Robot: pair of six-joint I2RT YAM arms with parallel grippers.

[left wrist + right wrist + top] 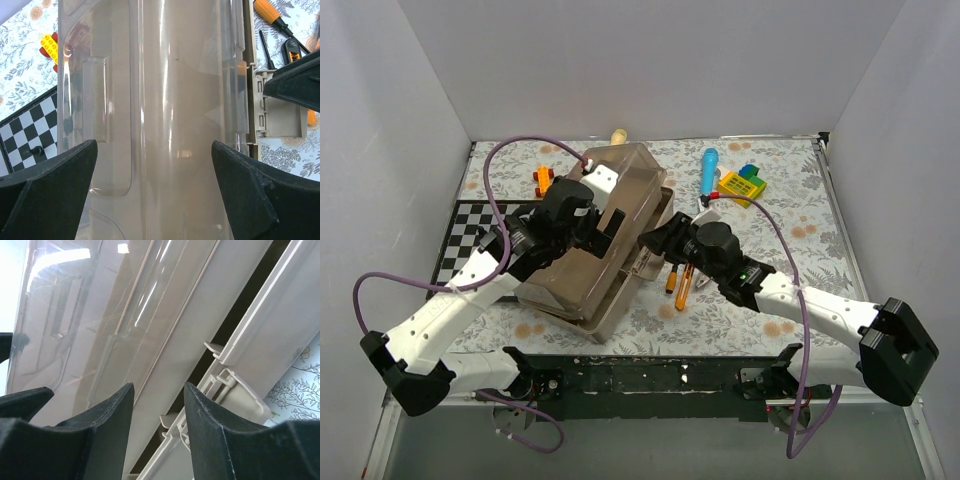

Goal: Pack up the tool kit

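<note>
Grey-brown translucent toolbox (630, 185) sits centre-left on the floral tabletop (800, 215), its long axis running from upper right to lower left of the top view. Above its lid the left hand (155, 150) hovers at full spread, astride the width, gripping nothing. At the box's right long edge, by the latch (240, 395), the right hand (159, 390) is half open with nothing visibly clamped. It is the hand nearer the orange-handled screwdrivers (680, 285) lying just right of the box.

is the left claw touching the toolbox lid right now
Cannot tell. The left wrist view shows the open left claw spread over the toolbox lid, but neither contact nor a gap shows plainly.
</note>
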